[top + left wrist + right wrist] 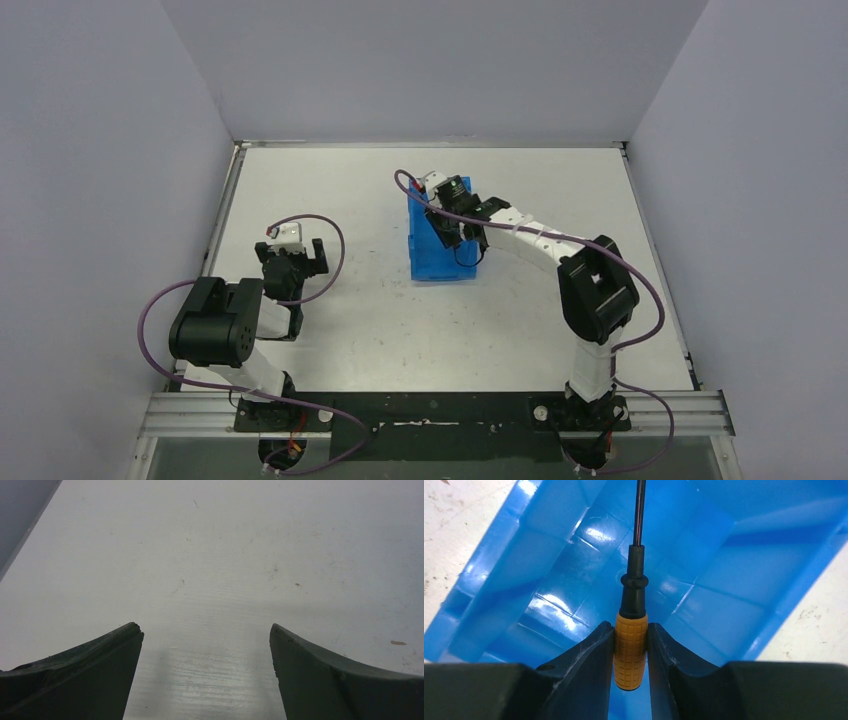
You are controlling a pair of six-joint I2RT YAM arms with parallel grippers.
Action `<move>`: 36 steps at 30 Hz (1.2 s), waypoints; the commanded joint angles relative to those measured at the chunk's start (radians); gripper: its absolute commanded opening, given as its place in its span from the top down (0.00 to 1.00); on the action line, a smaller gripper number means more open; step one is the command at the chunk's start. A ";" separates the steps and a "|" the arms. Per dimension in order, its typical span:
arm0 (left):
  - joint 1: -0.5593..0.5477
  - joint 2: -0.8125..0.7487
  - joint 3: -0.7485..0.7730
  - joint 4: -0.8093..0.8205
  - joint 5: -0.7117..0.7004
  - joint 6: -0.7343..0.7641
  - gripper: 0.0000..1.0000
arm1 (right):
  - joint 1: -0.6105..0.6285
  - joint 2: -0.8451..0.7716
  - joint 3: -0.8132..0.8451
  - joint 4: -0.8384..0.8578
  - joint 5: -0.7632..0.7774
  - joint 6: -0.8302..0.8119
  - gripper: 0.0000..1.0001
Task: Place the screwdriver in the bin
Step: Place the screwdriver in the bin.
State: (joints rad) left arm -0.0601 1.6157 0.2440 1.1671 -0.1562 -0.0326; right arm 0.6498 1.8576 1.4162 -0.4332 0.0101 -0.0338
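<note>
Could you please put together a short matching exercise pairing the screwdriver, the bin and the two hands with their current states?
Things:
1. screwdriver
2. bin
3. left hand
4. right hand

States:
A. open above the bare table
B. blue, lying below the right hand
C. shut on an orange handle
D. gripped, thin black shaft pointing out over blue plastic

Pairs: 1-D; 2-B; 3-A; 4-C
</note>
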 commanded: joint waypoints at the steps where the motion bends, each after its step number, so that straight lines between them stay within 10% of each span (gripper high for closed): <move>1: -0.001 -0.006 0.010 0.044 0.003 0.001 0.03 | 0.010 0.019 0.000 0.071 0.013 0.012 0.72; 27: -0.001 -0.006 0.011 0.043 0.003 0.000 0.03 | 0.073 -0.071 0.081 0.072 0.201 0.177 0.43; 36: -0.001 -0.007 0.011 0.043 0.003 0.002 0.03 | 0.073 -0.205 0.110 0.106 0.324 0.223 0.00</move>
State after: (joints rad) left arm -0.0601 1.6157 0.2440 1.1671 -0.1562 -0.0326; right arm 0.7242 1.7344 1.4612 -0.3653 0.2241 0.1585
